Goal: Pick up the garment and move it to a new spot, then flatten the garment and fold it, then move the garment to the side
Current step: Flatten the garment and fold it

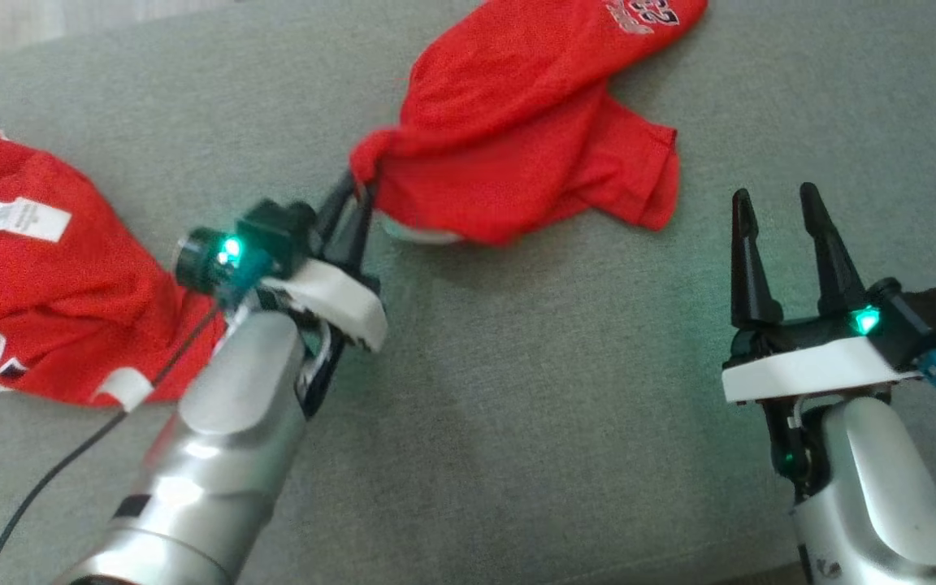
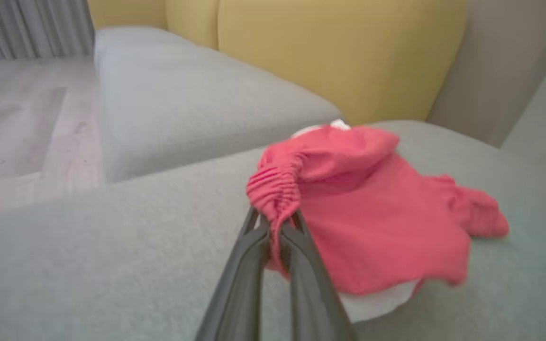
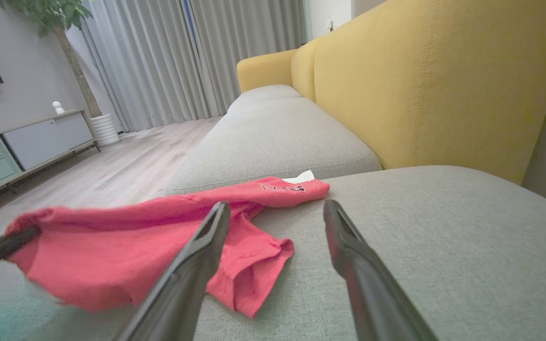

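Note:
The garment [image 1: 517, 122], red mesh with small "23" lettering near its far end, lies crumpled on the grey sofa seat [image 1: 517, 390] at the top centre of the head view. My left gripper [image 1: 358, 185] is shut on a bunched corner at its near left end. The left wrist view shows the pinched, gathered fabric of the garment [image 2: 372, 222] between the fingers of my left gripper [image 2: 275, 220], with a white layer peeking out underneath. My right gripper [image 1: 775, 197] stands open at the lower right, clear of the cloth. In the right wrist view, my right gripper [image 3: 275, 207] points toward the garment [image 3: 112, 251].
A second red garment [image 1: 37, 268] with a white label and black-and-white print lies at the left, partly behind my left forearm. A yellow backrest [image 3: 420, 85] rises behind the seat. Wooden floor [image 3: 126, 166] and a low cabinet [image 3: 26, 142] lie beyond the sofa's edge.

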Controlling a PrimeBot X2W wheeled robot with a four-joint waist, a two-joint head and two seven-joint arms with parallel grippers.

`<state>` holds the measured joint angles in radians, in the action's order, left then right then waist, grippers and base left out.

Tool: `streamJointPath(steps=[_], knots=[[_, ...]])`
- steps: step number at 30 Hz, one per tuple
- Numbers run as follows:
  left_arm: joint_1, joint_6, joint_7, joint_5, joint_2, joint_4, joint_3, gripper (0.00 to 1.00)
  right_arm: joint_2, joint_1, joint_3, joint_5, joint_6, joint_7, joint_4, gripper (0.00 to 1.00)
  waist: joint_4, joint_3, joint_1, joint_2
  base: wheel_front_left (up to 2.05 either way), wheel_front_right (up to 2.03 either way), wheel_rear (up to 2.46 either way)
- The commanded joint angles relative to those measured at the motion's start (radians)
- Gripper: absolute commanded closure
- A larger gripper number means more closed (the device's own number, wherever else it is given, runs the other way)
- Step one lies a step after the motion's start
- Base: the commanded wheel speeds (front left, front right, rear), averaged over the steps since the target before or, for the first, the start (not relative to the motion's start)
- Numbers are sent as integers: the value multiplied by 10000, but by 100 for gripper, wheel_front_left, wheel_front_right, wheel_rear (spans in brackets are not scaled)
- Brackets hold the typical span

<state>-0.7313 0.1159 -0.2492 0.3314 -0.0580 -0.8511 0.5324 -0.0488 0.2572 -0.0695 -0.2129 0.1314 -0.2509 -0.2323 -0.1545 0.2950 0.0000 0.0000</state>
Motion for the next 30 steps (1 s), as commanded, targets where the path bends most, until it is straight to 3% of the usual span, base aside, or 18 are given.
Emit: streamJointPath(steps=[1,7,9,10,11,16,24,30], knots=[[-101,-298,-119,86,-333,994,-769,100,-15,155,-275,131,-7,-108,194,0,181,-185,0,0,0,0,0],[790,-908,-123,-83,-585,2093,-1671,100,-15,94,-415,224,-7,-108,-171,0,469,-478,0,0,0,0,0],[1072,-904,-123,-206,-609,1929,-1658,100,-15,93,-479,219,-7,-108,-324,0,587,-546,0,0,0,0,0],[1142,-902,-124,-253,-598,1882,-1665,26,-15,98,-513,242,-7,-108,-400,0,650,-559,0,0,0,0,0],[1187,-920,-124,-291,-579,1874,-1699,0,-14,105,-531,258,-7,-108,-456,0,716,-568,0,0,0,0,0],[1476,-1010,-124,-579,-485,2507,-1974,0,-14,140,-497,315,-7,-109,-641,0,1076,-615,0,0,0,0,0],[2834,-931,-125,-1177,-260,4780,-2499,0,-14,-10,-481,300,-7,-9,-1172,0,1843,-909,0,0,0,0,0],[3753,-815,-125,-1316,-67,5480,-2484,0,-14,59,-222,313,-7,346,-1883,0,2348,-1012,0,0,0,0,0]])
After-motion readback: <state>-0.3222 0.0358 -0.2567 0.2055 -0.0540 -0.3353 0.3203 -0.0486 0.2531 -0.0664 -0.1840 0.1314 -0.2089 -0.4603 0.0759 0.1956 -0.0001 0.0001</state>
